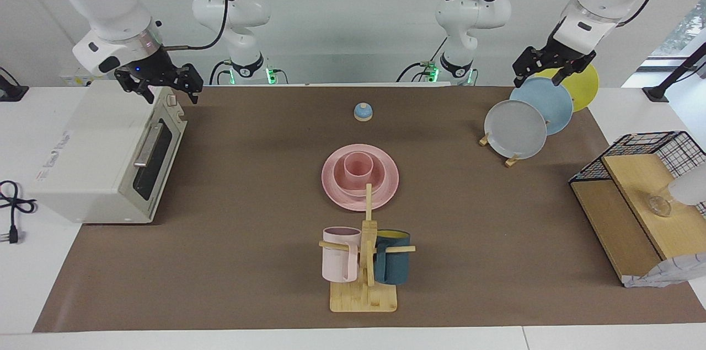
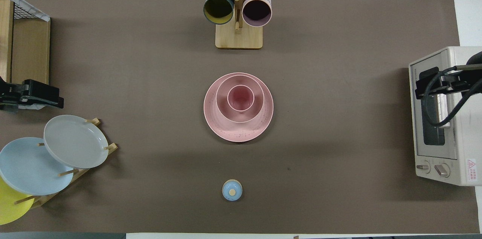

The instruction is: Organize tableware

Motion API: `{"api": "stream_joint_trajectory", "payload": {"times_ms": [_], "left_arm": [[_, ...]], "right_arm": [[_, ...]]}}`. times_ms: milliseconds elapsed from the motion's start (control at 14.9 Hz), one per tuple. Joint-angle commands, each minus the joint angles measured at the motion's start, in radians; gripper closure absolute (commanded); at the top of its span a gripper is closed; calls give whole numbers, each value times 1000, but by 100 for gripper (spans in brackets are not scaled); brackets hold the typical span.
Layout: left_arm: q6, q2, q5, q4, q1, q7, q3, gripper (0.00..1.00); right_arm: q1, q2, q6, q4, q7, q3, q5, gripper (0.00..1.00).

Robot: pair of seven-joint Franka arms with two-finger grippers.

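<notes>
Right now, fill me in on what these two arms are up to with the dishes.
Neither arm is handling anything. The pink cup sits in the pink bowl, which sits on the pink plate mid-table, nearer to the robots than the mug rack. The left gripper hangs open over the table by the plate rack; the right gripper hangs open over the toaster oven. Both are empty.
</notes>
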Motion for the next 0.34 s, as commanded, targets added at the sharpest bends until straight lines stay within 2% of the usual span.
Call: {"api": "stream_joint_trajectory", "payload": {"times_ms": [0,268], "left_arm": [[-13,-5,23,0,13,10,-11,0],[-8,-6,21,-3,5,12,-11,0]], "right_arm": [[-6,-16,-9,-14,-8,-2,21,0],[-3,-18,-9,-14,-7,-1,21,0]]}}
